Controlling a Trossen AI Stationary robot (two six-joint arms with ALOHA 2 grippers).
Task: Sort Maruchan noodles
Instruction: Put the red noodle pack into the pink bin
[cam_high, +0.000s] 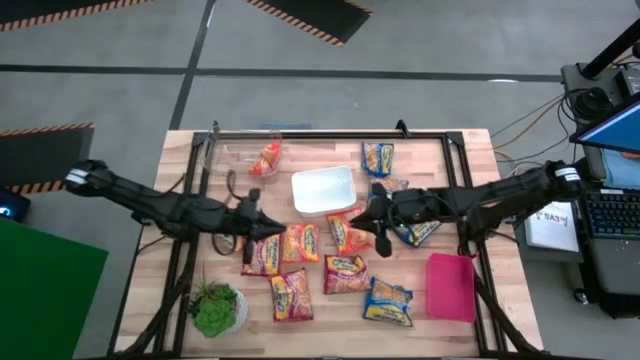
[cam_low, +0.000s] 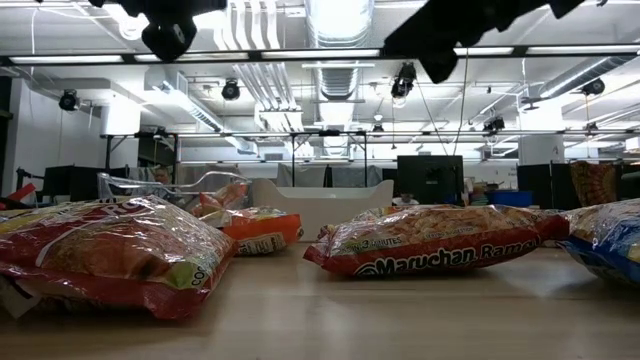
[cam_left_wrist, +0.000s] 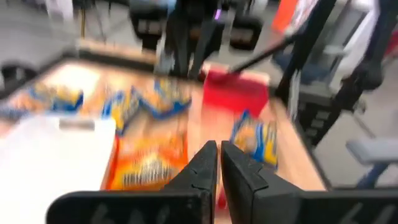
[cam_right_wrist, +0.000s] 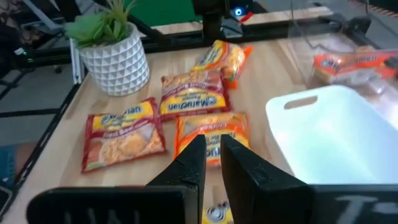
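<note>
Left hand (cam_high: 247, 243): over the middle-left of the bench, fingers pressed together on nothing, above a red-pink packet (cam_high: 262, 254).
Right hand (cam_high: 381, 235): over the middle-right of the bench, fingers nearly touching, empty, just beside an orange packet (cam_high: 348, 234).
Maruchan noodles (cam_high: 345, 274): most lie loose in a cluster across the near half of the bench, between the two hands and a little beyond them.
Count of packets: ten in the overhead view; four blue, the others orange or red-pink.
Packets in a bin: one orange packet (cam_high: 266, 159) in the clear bin (cam_high: 232, 150).
Blue packets: one (cam_high: 378, 157) at the far edge, two (cam_high: 415, 232) under the right arm, one (cam_high: 388, 302) near the front.
Other bins: one white bin (cam_high: 323, 190) at centre, one pink bin (cam_high: 451, 286) at the right, both holding no packets.
Potted plant (cam_high: 215, 306): one, at the front left corner.
Handling: probably light, crinkly and slippery, the noodle block inside brittle; likely best pinched across a short edge or the sealed end, gently.
</note>
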